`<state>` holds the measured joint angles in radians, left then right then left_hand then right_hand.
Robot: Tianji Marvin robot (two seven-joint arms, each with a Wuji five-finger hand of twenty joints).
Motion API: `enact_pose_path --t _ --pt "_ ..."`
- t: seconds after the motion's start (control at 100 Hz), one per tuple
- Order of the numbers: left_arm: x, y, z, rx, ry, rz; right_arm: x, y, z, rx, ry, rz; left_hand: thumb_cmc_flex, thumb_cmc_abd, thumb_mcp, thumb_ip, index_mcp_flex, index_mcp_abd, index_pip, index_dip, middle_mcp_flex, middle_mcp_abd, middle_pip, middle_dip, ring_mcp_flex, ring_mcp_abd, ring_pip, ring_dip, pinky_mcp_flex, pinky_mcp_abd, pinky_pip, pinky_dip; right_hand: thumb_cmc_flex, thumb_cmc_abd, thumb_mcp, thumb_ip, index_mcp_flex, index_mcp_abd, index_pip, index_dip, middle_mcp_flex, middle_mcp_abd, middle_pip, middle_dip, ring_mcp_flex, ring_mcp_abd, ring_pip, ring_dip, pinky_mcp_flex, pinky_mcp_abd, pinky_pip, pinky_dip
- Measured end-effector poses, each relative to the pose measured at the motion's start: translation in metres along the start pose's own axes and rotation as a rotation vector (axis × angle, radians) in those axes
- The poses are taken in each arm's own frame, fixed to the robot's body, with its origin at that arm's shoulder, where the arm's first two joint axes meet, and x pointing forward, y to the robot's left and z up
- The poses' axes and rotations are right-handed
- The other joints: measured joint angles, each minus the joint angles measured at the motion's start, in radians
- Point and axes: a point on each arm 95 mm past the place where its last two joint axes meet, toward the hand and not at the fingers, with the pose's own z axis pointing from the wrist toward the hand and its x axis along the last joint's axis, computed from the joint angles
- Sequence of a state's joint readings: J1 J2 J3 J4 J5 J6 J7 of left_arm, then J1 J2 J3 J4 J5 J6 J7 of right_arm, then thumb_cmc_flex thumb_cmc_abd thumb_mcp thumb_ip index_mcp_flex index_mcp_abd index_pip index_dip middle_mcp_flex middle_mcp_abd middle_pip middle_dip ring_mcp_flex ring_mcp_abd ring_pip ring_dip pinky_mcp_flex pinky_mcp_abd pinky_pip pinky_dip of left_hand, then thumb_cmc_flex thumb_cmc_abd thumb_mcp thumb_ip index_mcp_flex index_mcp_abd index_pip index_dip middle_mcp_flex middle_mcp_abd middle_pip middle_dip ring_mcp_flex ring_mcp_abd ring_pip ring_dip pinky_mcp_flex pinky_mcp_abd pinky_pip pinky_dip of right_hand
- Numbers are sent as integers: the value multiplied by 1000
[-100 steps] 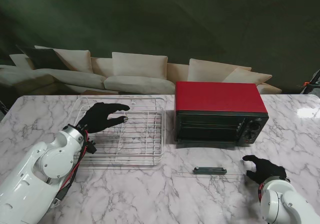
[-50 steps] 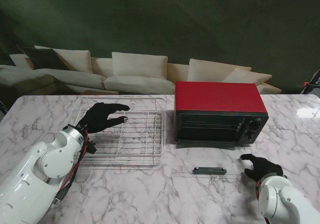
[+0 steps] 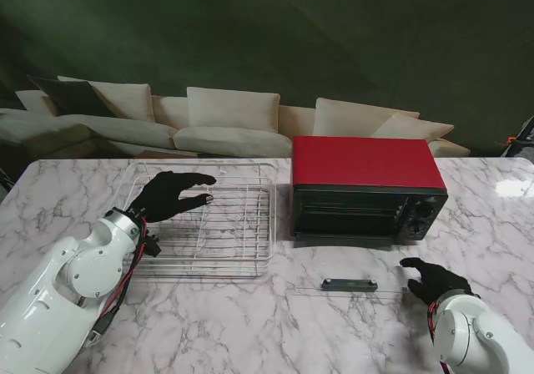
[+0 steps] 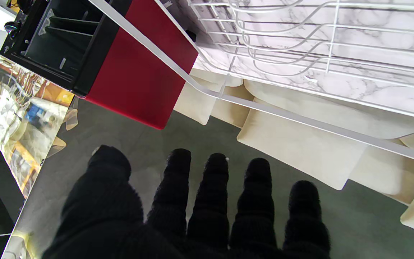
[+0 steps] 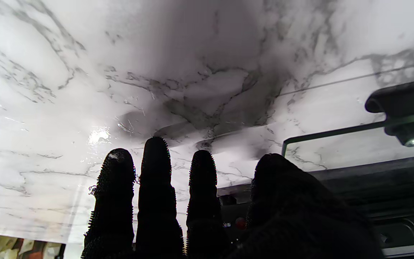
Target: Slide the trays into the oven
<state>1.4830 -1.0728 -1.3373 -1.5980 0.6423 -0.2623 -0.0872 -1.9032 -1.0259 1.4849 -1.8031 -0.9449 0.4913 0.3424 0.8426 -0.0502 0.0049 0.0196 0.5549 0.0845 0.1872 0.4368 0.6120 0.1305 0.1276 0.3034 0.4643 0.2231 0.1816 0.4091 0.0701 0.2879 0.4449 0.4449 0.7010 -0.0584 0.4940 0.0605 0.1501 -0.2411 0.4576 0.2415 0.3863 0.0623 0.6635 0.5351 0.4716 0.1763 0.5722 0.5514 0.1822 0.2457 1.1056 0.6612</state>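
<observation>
Hands first: our left hand (image 3: pixel 167 195) hangs over the wire tray (image 3: pixel 242 245), fingers (image 4: pixel 210 190) spread and straight, holding nothing; the fingertips do not touch the wires. Our right hand (image 3: pixel 434 280) rests low over the table (image 3: pixel 250 324), nearer to us than the oven (image 3: pixel 367 190), fingers (image 5: pixel 153 180) loosely apart, empty.

We take the oven as our landmark. It sits on the marble table, red on top, dark in front, with its glass door (image 3: pixel 334 295) folded down flat toward us. The door's dark handle (image 3: pixel 350 285) lies just nearer to us than the oven's front. The right wrist view shows the glass edge and handle (image 5: pixel 401 104) beside the thumb, apart from the fingers.

The tray lies flat on the table just left of the oven, outside it, its right rim near the oven's left wall. The left wrist view shows its wires (image 4: pixel 300 54) with the oven's red side (image 4: pixel 135 68) beyond them.

Behind the oven, past the table's far edge, stands a pale sofa (image 3: pixel 234 119).
</observation>
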Motion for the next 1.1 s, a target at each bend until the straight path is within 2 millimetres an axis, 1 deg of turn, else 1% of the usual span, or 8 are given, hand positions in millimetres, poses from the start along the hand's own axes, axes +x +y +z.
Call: enact_pose_path --t 0.1,0.22,0.43,0.55,0.63,0.77,0.89,1.1 --pt "0 0 0 0 0 0 2 -1 0 -5 -3 -11 0 0 0 0 0 0 0 0 0 0 0 0 0 0 0 0 0 0 0 0 16 -2 -6 0 -10 8 -11 1 0 0 0 0 0 0 5 1 0 0 0 2" --pt "0 0 0 0 0 0 3 -2 1 -8 -7 -26 0 0 0 0 0 0 0 0 0 0 0 0 0 0 0 0 0 0 0 0 26 -92 64 -6 -8 18 -123 -4 -1 -2 0 0 1 -1 15 3 3 0 0 6" --pt "-1 0 0 -1 -1 0 5 -2 2 -9 -11 -39 0 0 0 0 0 0 0 0 0 0 0 0 0 0 0 0 0 0 0 0 26 -135 112 -10 -7 33 -241 -4 -13 -6 0 0 1 -1 28 13 4 0 0 10" --pt "-1 0 0 -1 -1 -1 5 -1 3 -3 -11 -44 0 0 0 0 0 0 0 0 0 0 0 0 0 0 0 0 0 0 0 0 8 -161 146 -10 18 34 -373 58 -31 -10 0 -6 1 0 31 19 4 -1 1 11" --pt "-1 0 0 0 -1 -1 6 -1 3 1 -9 -57 0 0 0 0 0 0 0 0 0 0 0 0 0 0 0 0 0 0 0 0 -7 -163 171 -9 18 44 -410 64 -39 -10 0 -9 1 0 32 22 4 -1 2 12" --pt "-1 0 0 0 -1 -1 9 -1 5 7 -4 -74 0 0 0 0 0 0 0 0 0 0 0 0 0 0 0 0 0 0 0 0 -14 -174 222 -5 18 92 -460 64 -53 -7 0 -9 1 19 43 29 4 -2 2 12" --pt "-1 0 0 0 -1 -1 13 -1 6 8 1 -87 0 0 0 0 0 0 0 0 0 0 0 0 0 0 0 0 0 0 0 0 -14 -175 301 -5 18 156 -471 64 -65 14 0 2 1 42 52 39 4 -8 2 12" --pt "-1 0 0 1 -1 -2 14 0 6 19 7 -55 0 0 0 0 0 0 0 0 0 0 0 0 0 0 0 0 0 0 0 0 -13 -174 325 -3 18 168 -471 64 -75 15 0 2 -22 73 58 57 -1 -8 2 13"
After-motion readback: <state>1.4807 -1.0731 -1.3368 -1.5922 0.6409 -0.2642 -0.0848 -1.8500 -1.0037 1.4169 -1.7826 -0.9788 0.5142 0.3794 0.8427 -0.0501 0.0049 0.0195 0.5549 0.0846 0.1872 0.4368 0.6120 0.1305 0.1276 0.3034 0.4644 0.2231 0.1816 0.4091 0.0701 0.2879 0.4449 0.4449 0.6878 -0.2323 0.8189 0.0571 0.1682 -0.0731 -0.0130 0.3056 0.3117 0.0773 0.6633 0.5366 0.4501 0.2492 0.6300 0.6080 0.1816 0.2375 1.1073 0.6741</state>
